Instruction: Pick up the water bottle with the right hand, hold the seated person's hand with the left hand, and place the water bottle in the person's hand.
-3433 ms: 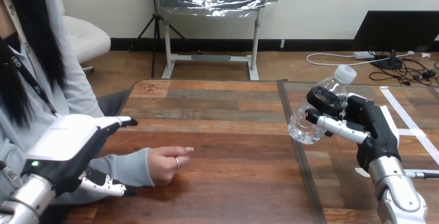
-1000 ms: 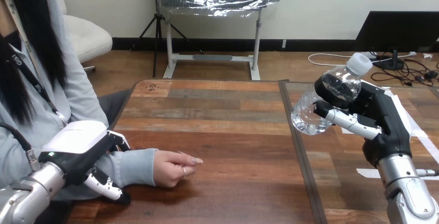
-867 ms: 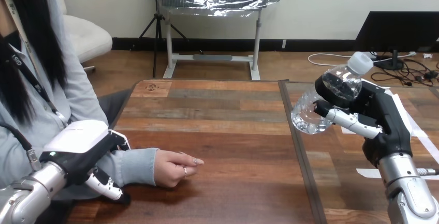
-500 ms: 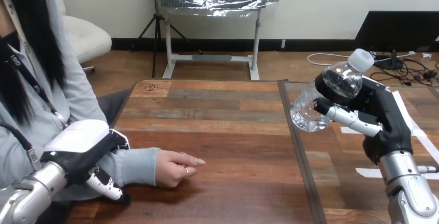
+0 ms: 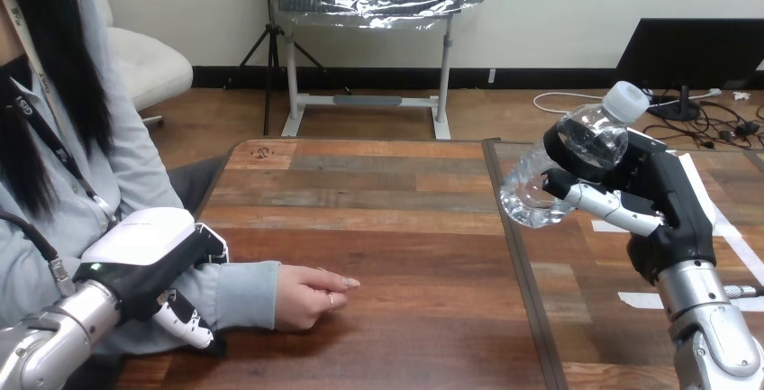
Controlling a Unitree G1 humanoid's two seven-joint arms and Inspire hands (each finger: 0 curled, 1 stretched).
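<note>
A clear water bottle (image 5: 560, 169) with a white cap hangs tilted above the table's right half, cap up and to the right. My right hand (image 5: 655, 205) is shut on it, fingers wrapped round its upper body. The person's hand (image 5: 311, 295) rests on the table at lower left, loosely curled with its fingers pointing right. My left hand (image 5: 144, 259) sits over the person's grey sleeve behind the wrist. Its fingers curl over the far side of the forearm and its thumb (image 5: 185, 325) lies on the near side. The bottle is well to the right of the person's hand.
A seam (image 5: 521, 264) runs front to back between two wooden table tops (image 5: 396, 192), under the bottle. White tape strips (image 5: 712, 210) lie on the right table beside my right arm. The person sits at the left edge.
My left hand came down from above the table and closed over the person's forearm. In the last second the bottle drifted slightly left; the person's hand stayed put.
</note>
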